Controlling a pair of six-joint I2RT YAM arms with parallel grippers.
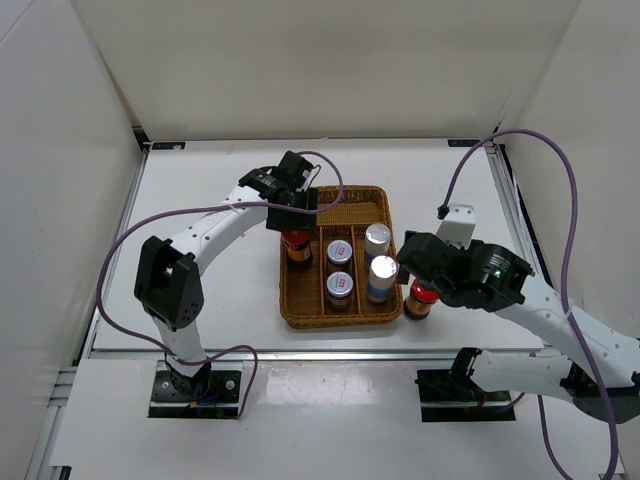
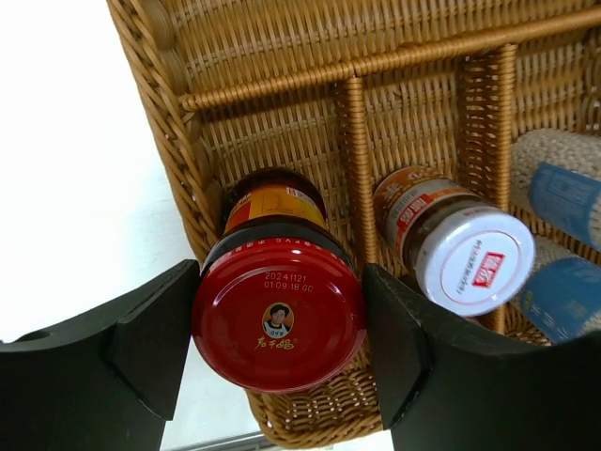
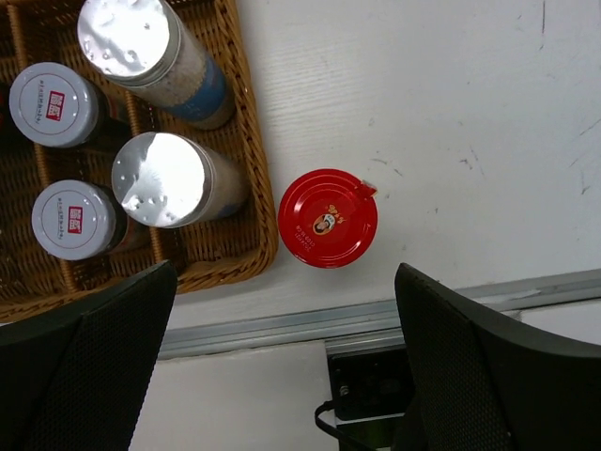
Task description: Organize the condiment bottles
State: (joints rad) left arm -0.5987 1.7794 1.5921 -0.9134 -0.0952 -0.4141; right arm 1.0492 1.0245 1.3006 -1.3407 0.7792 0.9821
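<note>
Directions follow the overhead view, with 12 o'clock toward the far wall. Nearest, at 4 o'clock from the middle of the brown wicker divided tray (image 1: pixel 340 322), a loose red-capped dark bottle (image 1: pixel 418 298) stands upright on the white table (image 1: pixel 200 180), just beside the tray's near right corner. The right gripper (image 3: pixel 282 301) hovers above it, its black fingers spread wide on either side of the cap and clear of it.

Inside the tray, the middle compartment holds two short brown jars with white lids (image 1: pixel 339 287), one at 6 o'clock and one just beyond it. The right compartment, at 3 o'clock, holds two taller silver-capped bottles with white-blue labels (image 1: pixel 381 272), also one behind the other.

In the left compartment, at 9 o'clock, is the second red-capped dark bottle (image 1: pixel 297 250). The left gripper (image 2: pixel 279 310) is clenched on it, a finger pressed against each side of the red cap. I cannot tell whether its base touches the tray floor.
</note>
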